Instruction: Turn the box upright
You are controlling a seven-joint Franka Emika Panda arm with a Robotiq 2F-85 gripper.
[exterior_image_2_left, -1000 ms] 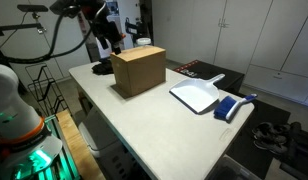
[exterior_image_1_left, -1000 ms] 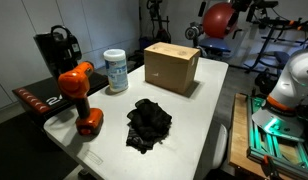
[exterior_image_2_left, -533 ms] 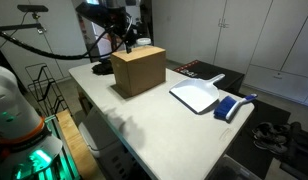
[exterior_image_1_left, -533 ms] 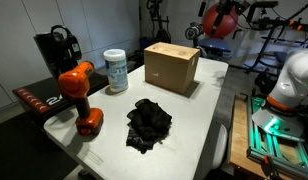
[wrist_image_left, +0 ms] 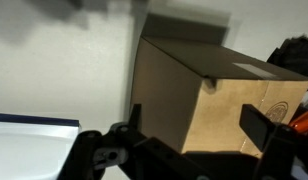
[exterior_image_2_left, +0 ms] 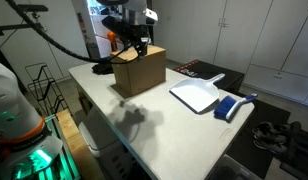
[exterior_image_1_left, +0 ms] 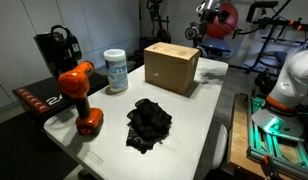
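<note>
And here we are with the gripper (exterior_image_2_left: 134, 48) hanging right above the box (exterior_image_2_left: 139, 70), at its upper edge on the side facing the dustpan. In an exterior view the gripper (exterior_image_1_left: 193, 35) sits just over the box (exterior_image_1_left: 172, 67) at its far top corner. We cannot tell whether it touches the cardboard.

The jaws are spread wide and carry nothing (the wrist view shows it best). There the dark fingers (wrist_image_left: 112, 150) stand far apart at the bottom of the picture, and the box (wrist_image_left: 209, 100) fills the space beyond them, a strip of tape across its top face.

Directly under the tool, the box rests flat on the white table (exterior_image_2_left: 174, 135), with only closed brown sides towards us.

Off to one side of the gripper, well apart from it, lies a white dustpan (exterior_image_2_left: 197, 96), with a blue brush (exterior_image_2_left: 232, 106) just past that.

On the far side of the box from the gripper we spot a white canister (exterior_image_1_left: 116, 71) near the cardboard. Further from the tool there is an orange drill (exterior_image_1_left: 79, 95) and a crumpled black cloth (exterior_image_1_left: 149, 122)
</note>
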